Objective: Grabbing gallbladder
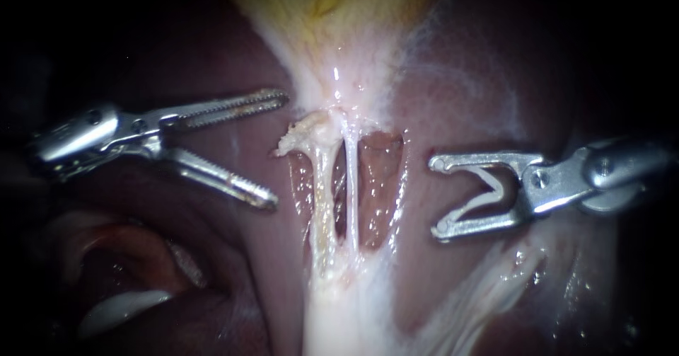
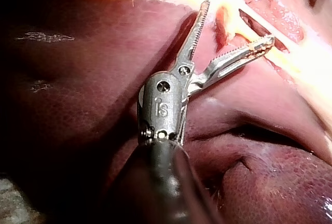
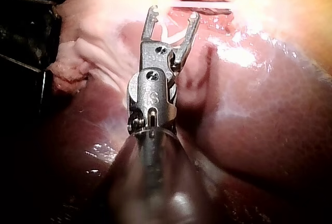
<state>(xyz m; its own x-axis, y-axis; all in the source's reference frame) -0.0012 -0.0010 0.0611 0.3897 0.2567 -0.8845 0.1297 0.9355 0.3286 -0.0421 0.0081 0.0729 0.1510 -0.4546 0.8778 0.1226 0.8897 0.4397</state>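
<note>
Where the pale, yellow-tinged gallbladder (image 1: 332, 16) sits: at 12 o'clock in the endoscope view, narrowing to a white neck toward the centre.
Your left instrument (image 1: 277, 149): the slim silver shaft enters from 9 o'clock. Its long serrated jaws stand wide apart and grip nothing, and the upper tip is near the gallbladder's white neck.
Left wrist view: your left instrument (image 2: 238, 22) shows the same spread jaws, with the smooth dark red liver (image 2: 78, 79) beside and under it.
Your right instrument (image 1: 437, 197): it enters from 3 o'clock. Its forked steel jaws stand apart, and a white V-shaped clip (image 1: 488, 190) sits between them, touching both.
Right wrist view: the clip (image 3: 176, 38) lies inside the fork of your right instrument (image 3: 174, 13).
Two pale stringy tubes (image 1: 322, 193): they run side by side from the centre toward 6 o'clock, between your instruments, and neither instrument touches them.
Liver (image 1: 460, 80): it flanks the gallbladder and tubes at 3 and 9 o'clock.
</note>
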